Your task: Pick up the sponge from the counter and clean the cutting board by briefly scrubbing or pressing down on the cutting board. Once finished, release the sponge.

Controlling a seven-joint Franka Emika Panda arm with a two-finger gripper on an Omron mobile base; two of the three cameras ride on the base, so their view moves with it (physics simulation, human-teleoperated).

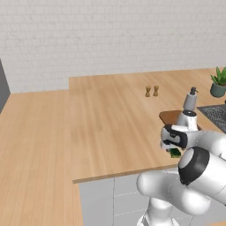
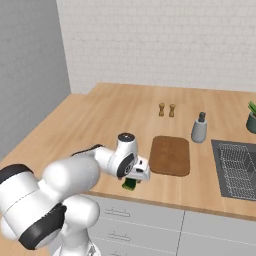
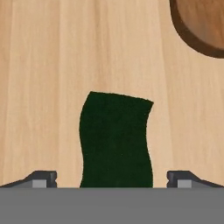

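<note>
**Ana:** Sponge (image 3: 116, 140) first: where is it?

**Ben:** On the counter (image 3: 39, 87), near its front edge. In the hand view it is a dark green block with wavy long sides, lying between the two finger tips, which stand wide to either side of it with bare wood showing in both gaps. So the jaws are spread and not touching it.

**Ana:** Do the base views agree?

**Ben:** In the right base view the gripper (image 2: 134, 179) hangs right over the sponge (image 2: 129, 184), of which a green bit peeks out below the hand. In the left base view the sponge (image 1: 175, 152) shows as a small green patch with a yellowish edge, half hidden behind the arm's wrist. Neither base view shows the fingers clearly enough to judge the gap; the hand view does.

**Ana:** And the cutting board?

**Ben:** Just beyond the sponge and apart from it. The hand view catches one rounded corner of the cutting board (image 3: 201, 26) at the upper right. The right base view shows the whole cutting board (image 2: 170, 155), reddish-brown and flat; in the left base view the arm covers most of it.

**Ana:** Farther back?

**Ben:** A grey soap dispenser (image 2: 199, 128) stands behind the board's far right corner, a dark sink (image 2: 235, 172) lies to the board's right, two small brown shakers (image 2: 166, 110) stand side by side deeper on the counter, and a potted plant (image 1: 218, 82) sits at the far right.
</note>
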